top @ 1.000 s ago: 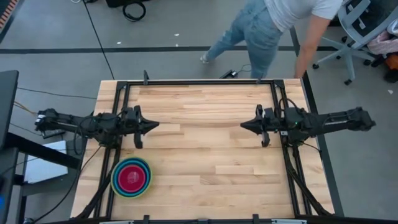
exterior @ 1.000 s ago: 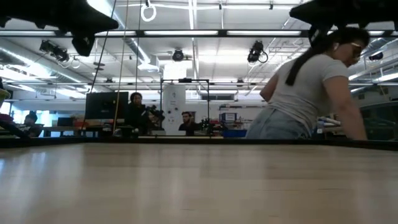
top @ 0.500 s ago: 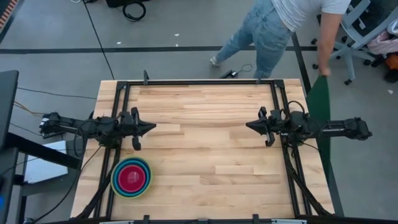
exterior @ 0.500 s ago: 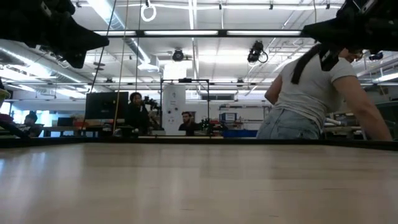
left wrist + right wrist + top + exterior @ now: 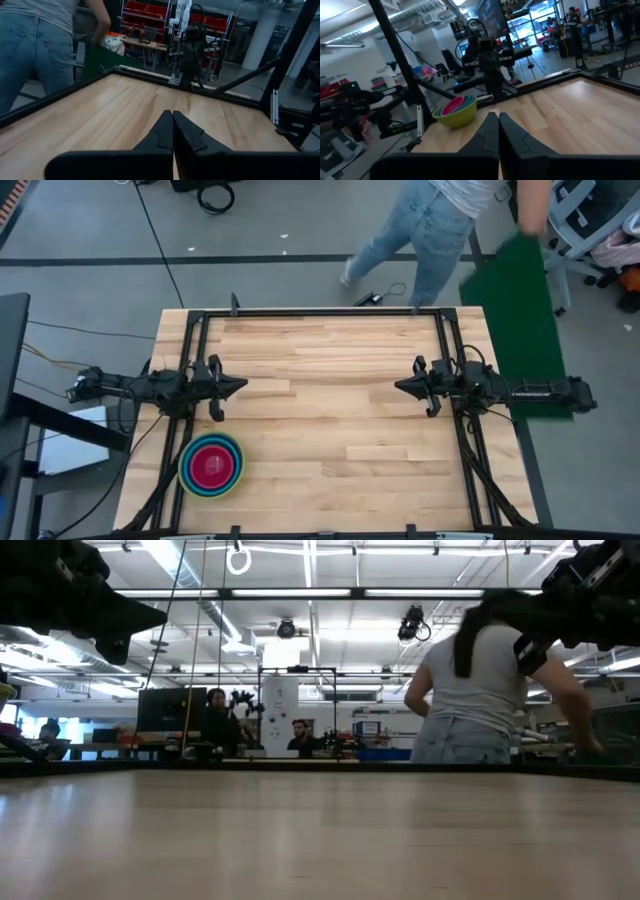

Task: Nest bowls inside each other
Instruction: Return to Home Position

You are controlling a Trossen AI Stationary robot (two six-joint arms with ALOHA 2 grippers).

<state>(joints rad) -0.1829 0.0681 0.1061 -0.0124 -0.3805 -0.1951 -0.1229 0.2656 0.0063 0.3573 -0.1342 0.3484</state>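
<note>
The bowls (image 5: pixel 211 465) stand as one nested stack on the table near its left near corner: a lime-green outer bowl, blue rings inside it and a magenta-pink bowl at the centre. The right wrist view shows the stack (image 5: pixel 455 111) resting on its base. My left gripper (image 5: pixel 243 385) is shut above the table's left side, pointing level toward the right. My right gripper (image 5: pixel 398 385) is shut above the right side, pointing level toward the left. Each wrist view shows its own gripper with the fingertips together, left (image 5: pixel 172 114) and right (image 5: pixel 497 115), holding nothing.
A black frame rail (image 5: pixel 320 311) runs along the table's far edge, with more rails down both sides. A person (image 5: pixel 430 225) stands beyond the far right corner holding a dark green mat (image 5: pixel 515 305). Bare wood (image 5: pixel 330 410) lies between the two grippers.
Both arms have drawn back toward their own sides of the table and sunk lower, their grippers staying shut and level. The bowl stack has not moved. The person beyond the far edge has brought a green mat into view at the right.
</note>
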